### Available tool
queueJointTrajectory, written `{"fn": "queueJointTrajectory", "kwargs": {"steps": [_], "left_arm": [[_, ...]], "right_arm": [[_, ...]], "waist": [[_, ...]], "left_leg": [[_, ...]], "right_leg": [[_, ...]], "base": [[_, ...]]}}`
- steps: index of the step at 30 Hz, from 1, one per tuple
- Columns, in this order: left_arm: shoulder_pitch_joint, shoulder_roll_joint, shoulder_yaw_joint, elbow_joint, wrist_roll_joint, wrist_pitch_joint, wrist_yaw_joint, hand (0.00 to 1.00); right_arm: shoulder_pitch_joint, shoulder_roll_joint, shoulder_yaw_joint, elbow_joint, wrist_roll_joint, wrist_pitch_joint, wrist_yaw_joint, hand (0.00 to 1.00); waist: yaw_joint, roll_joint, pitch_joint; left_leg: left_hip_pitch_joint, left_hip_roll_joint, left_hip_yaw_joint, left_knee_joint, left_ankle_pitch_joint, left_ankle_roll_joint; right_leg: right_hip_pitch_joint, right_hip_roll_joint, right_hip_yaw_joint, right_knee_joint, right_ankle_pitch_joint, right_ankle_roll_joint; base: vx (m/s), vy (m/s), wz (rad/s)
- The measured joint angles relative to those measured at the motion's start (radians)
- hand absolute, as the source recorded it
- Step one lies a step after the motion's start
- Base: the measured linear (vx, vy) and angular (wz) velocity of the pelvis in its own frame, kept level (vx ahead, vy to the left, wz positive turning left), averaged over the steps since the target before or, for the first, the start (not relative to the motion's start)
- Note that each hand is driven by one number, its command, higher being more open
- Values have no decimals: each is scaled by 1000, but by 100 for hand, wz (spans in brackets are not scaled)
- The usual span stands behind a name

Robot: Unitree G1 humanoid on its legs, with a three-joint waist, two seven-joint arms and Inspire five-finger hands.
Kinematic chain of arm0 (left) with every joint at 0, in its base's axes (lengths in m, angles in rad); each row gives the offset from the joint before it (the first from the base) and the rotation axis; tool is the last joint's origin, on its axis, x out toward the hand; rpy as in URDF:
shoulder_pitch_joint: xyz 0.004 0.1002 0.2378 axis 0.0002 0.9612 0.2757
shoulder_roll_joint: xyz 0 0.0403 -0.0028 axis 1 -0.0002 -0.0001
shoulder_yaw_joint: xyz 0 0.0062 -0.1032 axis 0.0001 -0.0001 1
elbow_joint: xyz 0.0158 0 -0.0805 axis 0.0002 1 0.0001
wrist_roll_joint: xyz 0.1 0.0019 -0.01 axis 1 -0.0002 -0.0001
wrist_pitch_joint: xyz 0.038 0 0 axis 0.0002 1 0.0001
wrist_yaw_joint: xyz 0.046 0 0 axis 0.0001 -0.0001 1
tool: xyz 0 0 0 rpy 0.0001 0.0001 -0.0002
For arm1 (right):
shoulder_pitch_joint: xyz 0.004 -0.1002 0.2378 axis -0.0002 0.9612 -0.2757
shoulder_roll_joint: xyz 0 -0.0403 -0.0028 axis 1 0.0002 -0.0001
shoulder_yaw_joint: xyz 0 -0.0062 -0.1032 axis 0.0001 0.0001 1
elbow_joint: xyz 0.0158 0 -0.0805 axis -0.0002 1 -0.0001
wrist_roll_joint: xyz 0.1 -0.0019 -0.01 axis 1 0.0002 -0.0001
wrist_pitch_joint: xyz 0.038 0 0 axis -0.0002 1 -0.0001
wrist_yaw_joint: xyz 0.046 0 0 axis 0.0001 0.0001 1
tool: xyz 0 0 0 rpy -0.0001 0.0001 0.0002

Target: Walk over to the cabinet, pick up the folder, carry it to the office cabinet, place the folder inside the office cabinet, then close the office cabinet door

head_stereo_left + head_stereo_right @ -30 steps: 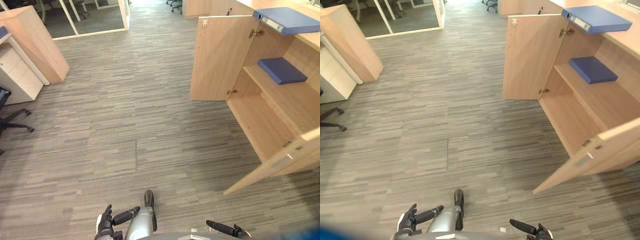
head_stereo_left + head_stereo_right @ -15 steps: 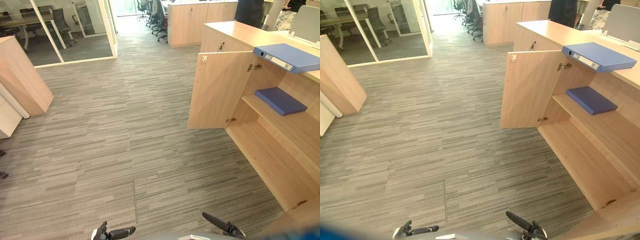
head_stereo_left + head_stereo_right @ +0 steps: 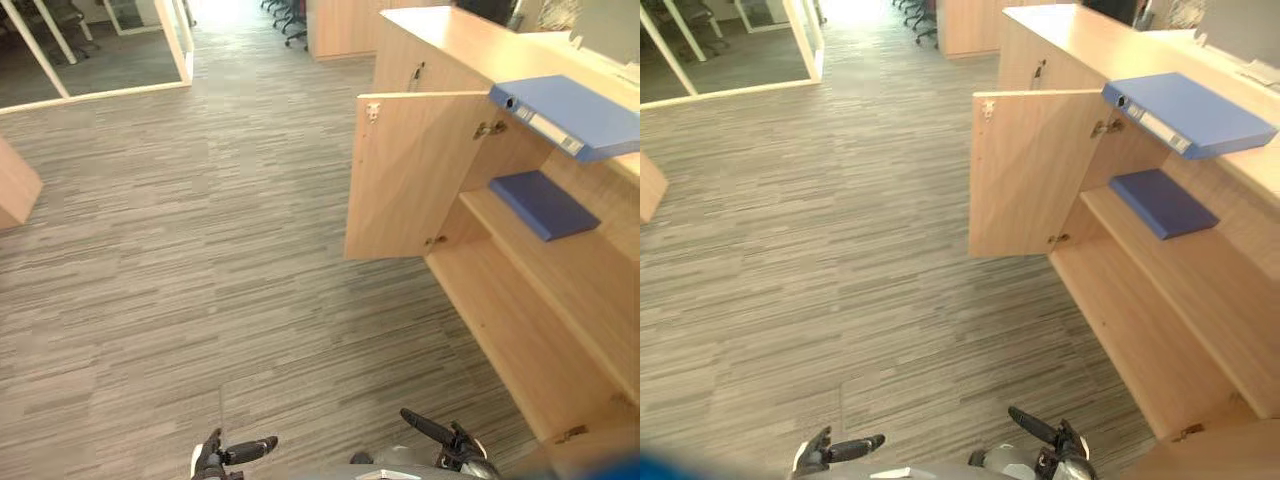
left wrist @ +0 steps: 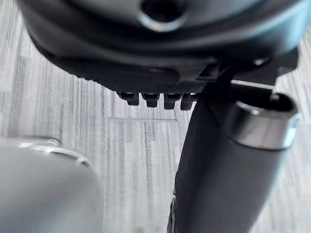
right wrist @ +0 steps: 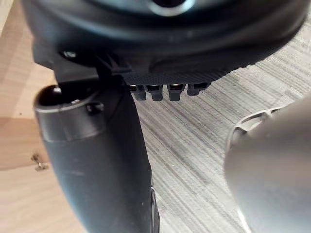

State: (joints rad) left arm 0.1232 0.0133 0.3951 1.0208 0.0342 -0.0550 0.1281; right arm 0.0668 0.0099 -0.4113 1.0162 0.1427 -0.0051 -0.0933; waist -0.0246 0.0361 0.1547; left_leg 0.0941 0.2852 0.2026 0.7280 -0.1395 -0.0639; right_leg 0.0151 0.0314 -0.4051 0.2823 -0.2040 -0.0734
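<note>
A light blue folder [image 3: 570, 115] lies flat on top of the wooden office cabinet [image 3: 440, 45], overhanging its front edge. Inside the cabinet, a darker blue folder [image 3: 543, 203] rests on the upper shelf [image 3: 560, 270]. The far cabinet door [image 3: 400, 175] stands wide open, and the top of the near door [image 3: 1200, 455] shows at the lower right corner. My left hand [image 3: 215, 457] hangs low over the carpet, open and empty; its thumb [image 4: 228, 165] points inward, toward the right hand. My right hand [image 3: 445, 445] is also low, open and empty, beside the cabinet's open front [image 5: 97, 155].
Grey striped carpet [image 3: 200, 250] stretches ahead and to the left. A glass partition [image 3: 170, 40] stands at the far left, with a wooden unit's corner [image 3: 12, 185] at the left edge. More wooden cabinets [image 3: 340, 25] and office chairs [image 3: 290, 12] stand at the far end.
The whole view has shifted: the camera moved forward and toward the cabinet, so the left-hand furniture has slid out of view. Both hands stay low and empty.
</note>
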Motion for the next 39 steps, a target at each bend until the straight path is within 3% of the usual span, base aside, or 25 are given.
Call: {"fn": "queueJointTrajectory", "kwargs": {"steps": [1, 2, 4, 7, 9, 10, 12, 13, 14, 15, 17, 18, 19, 20, 22, 24, 25, 27, 28, 29, 31, 32, 33, 37, 39], "left_arm": [[22, -21, 38, -18, -31, -1, 4, 100], [32, -21, 53, -17, -47, 0, 7, 100], [51, -18, 63, -21, -80, -2, 16, 100], [49, -22, 60, -77, -113, -20, 14, 100], [46, -27, 60, -85, -112, -22, 20, 100], [45, -28, 60, -84, -112, -22, 31, 100], [48, -34, 59, -74, -112, -21, 43, 100], [49, -34, 60, -61, -113, -19, 47, 100], [51, -31, 60, -53, -112, -19, 48, 100], [61, -5, 63, -53, -114, -12, 54, 100], [64, 2, 71, -52, -113, -8, 56, 100], [66, 1, 79, -52, -113, -7, 56, 100], [68, 2, 84, -47, -113, -6, 57, 100], [60, 3, 80, -40, -111, -6, 56, 100], [50, 15, 53, -27, -110, -9, 49, 100], [29, 20, 38, -14, -106, -9, 44, 100], [29, 21, 22, -15, -101, -10, 41, 100], [42, 22, 13, -6, -102, -8, 37, 100], [44, 14, 12, 2, -102, -9, 37, 100], [40, 5, 4, 11, -104, -7, 41, 100], [25, 16, -2, 37, -104, -6, 47, 100], [22, 33, -5, 39, -103, -5, 48, 100], [18, 37, -5, 43, -102, -5, 46, 100], [8, -3, 18, 23, -102, -7, 44, 100], [7, -20, 51, -9, -104, -8, 40, 100]], "right_arm": [[13, -9, 2, -8, 1, -2, 0, 100], [16, -12, 1, -6, 15, -2, -3, 100], [14, -5, 2, 1, 16, 6, -6, 100], [-6, -8, 2, 55, 16, 12, -14, 100], [-12, -1, 9, 58, 16, 18, -19, 100], [-11, 1, 16, 57, 16, 17, -20, 100], [-6, -10, 43, 54, 16, 14, -21, 100], [-2, -12, 49, 53, 16, 14, -23, 100], [3, -9, 49, 53, 15, 14, -22, 100], [21, 21, 61, 41, 14, 14, -19, 100], [24, 32, 61, 38, 14, 14, -13, 100], [24, 34, 61, 37, 14, 14, -12, 100], [24, 30, 60, 34, 14, 14, -5, 100], [25, 23, 56, 25, 11, 16, 1, 100], [16, 13, 29, 17, 10, 18, 2, 100], [3, 0, 32, 18, -9, 13, -1, 100], [-6, 0, 39, 23, -25, 8, -2, 100], [-9, -12, 42, 40, -28, 4, -3, 100], [-19, -21, 42, 43, -26, 3, -4, 100], [-39, -30, 41, 41, -24, 1, -4, 100], [-51, -34, 51, 40, -24, 3, -5, 100], [-40, -19, 57, 39, -19, 3, -4, 100], [-36, -18, 55, 38, -15, 2, -4, 100], [-13, -24, 40, 38, -19, -7, -11, 100], [-11, -20, 40, 39, -20, -1, -13, 100]], "waist": [[10, 16, -4], [18, 19, -4], [25, -4, 0], [65, -33, 16], [69, -45, 27], [72, -49, 27], [72, -34, 19], [73, -21, 10], [73, -27, 3], [75, -80, -32], [87, -101, -47], [90, -104, -50], [98, -107, -51], [93, -101, -48], [70, -84, -37], [56, -69, -25], [60, -75, -10], [64, -61, -18], [58, -37, -13], [51, -23, 7], [50, -24, 26], [45, -57, 26], [43, -61, 27], [43, -33, 5], [42, -26, 2]], "left_leg": [[-79, 53, -2, 202, 40, 24], [-138, 73, 4, 336, 17, 30], [-229, 54, 7, 410, -32, 33], [-332, -34, -16, 231, -128, 13], [-361, -112, -101, 26, -138, -2], [-364, -155, -180, -136, -124, -18], [-363, -181, -296, -328, -80, -19], [-352, -177, -302, -334, 31, -28], [-348, -183, -295, -329, 69, -39], [-337, -204, -222, -315, 21, -24], [-297, -208, -147, -317, -6, 5], [-271, -214, -116, -324, -15, 15], [-217, -228, -54, -342, -31, 35], [-170, -247, -18, -356, -43, 56], [-121, -261, 13, -359, -59, 81], [-74, -257, 30, -384, -63, 81], [-33, -255, 55, -413, -63, 79], [2, -231, 91, -453, -57, 58], [7, -206, 116, -496, -45, 48], [17, -196, 117, -542, -33, 53], [26, -173, 118, -563, -35, 30], [31, -176, 117, -565, -35, 6], [41, -168, 115, -566, -35, -7], [62, -87, 54, -579, -23, -60], [-6, -16, 10, -409, -45, -58]], "right_leg": [[44, 38, 52, -33, -11, -34], [80, 54, 97, -48, -19, -47], [130, 53, 173, -79, -29, -55], [195, 17, 308, -109, -24, -32], [232, -19, 377, -129, -29, -5], [241, -44, 413, -129, -44, 22], [255, -61, 454, -126, -77, 63], [267, -73, 469, -114, -97, 92], [267, -84, 470, -107, -99, 101], [228, -142, 475, -57, -88, 121], [175, -180, 499, 43, -81, 134], [152, -198, 502, 107, -80, 135], [74, -231, 505, 279, -64, 149], [-10, -269, 495, 459, -15, 121], [-101, -329, 415, 658, 4, 80], [-151, -374, 280, 693, 16, 63], [-155, -387, 201, 622, 26, 57], [-127, -365, 155, 536, 15, 85], [-138, -340, 133, 500, 26, 110], [-171, -322, 116, 478, -25, 143], [-179, -272, 100, 302, -46, 140], [-168, -266, 108, 200, 2, 130], [-163, -258, 105, 207, 11, 106], [-111, -175, 32, 187, -57, 75], [-42, -122, -18, 128, -68, 54]], "base": [[344, -28, -107], [415, 14, -108], [414, 42, -112], [328, 118, -136], [327, 228, -140], [276, 237, -105], [410, 370, -110], [457, 421, -93], [534, 481, -99], [475, 434, -87], [352, 337, -102], [243, 272, -122], [269, 326, -114], [251, 305, -99], [194, 212, -42], [148, 120, -30], [91, -17, -58], [88, -55, -83], [62, -77, -99], [38, -82, -93], [29, -134, -70], [85, -267, -39], [116, -276, -9], [190, -304, 25], [224, -309, 49]]}}
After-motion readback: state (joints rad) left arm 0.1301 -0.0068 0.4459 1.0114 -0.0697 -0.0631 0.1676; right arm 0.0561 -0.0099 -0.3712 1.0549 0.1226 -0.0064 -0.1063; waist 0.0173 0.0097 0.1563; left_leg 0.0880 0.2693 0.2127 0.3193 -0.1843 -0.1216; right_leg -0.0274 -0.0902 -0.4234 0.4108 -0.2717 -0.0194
